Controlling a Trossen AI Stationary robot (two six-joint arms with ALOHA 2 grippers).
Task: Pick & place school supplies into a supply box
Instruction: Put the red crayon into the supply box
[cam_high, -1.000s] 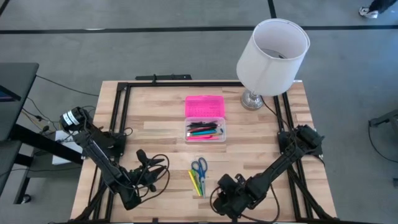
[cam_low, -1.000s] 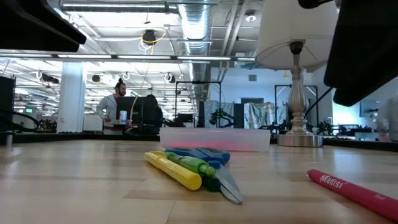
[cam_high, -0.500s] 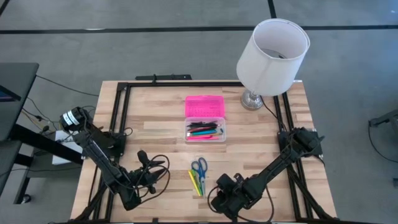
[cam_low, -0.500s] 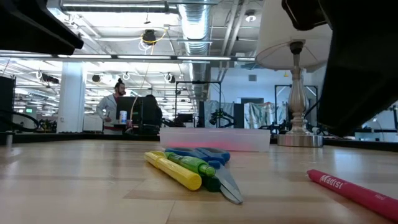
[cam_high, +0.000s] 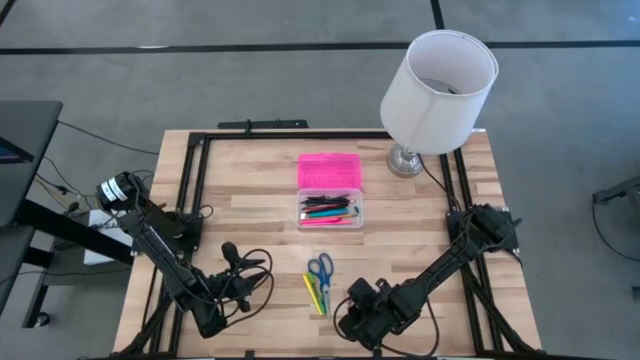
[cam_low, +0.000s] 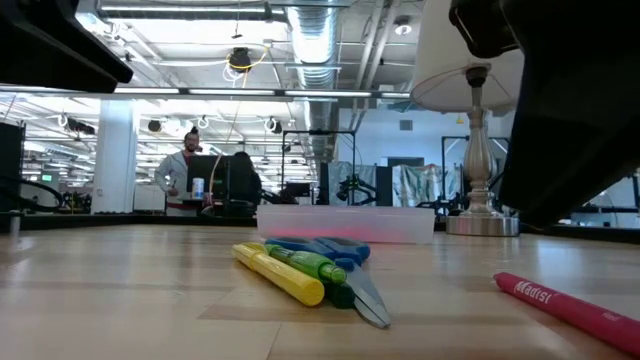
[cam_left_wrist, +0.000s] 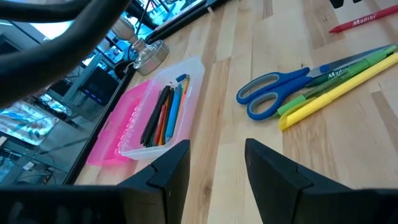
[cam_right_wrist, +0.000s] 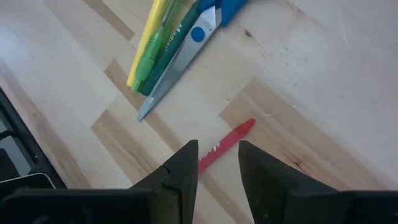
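Observation:
The supply box lies open at the table's middle: its clear base (cam_high: 330, 211) holds several pens, and its pink lid (cam_high: 328, 170) lies flat behind it. Blue-handled scissors (cam_high: 320, 267) and yellow and green markers (cam_high: 316, 294) lie in a bunch near the near edge. A red marker (cam_right_wrist: 221, 147) lies flat on the wood just right of them, and it also shows in the low view (cam_low: 570, 305). My right gripper (cam_right_wrist: 216, 167) hangs open above the red marker's far end, one finger to each side. My left gripper (cam_left_wrist: 217, 163) is open and waits left of the bunch.
A white-shaded lamp (cam_high: 438, 90) stands at the far right corner. A black frame (cam_high: 200, 170) runs along the table's edges. Cables loop beside the left arm (cam_high: 255, 285). Bare wood shows between the box and the scissors. A person stands far off in the room (cam_low: 190, 160).
My right gripper has come down closer to the table and shifted a little toward the table's left, over the red marker. The supplies and the box have stayed where they were.

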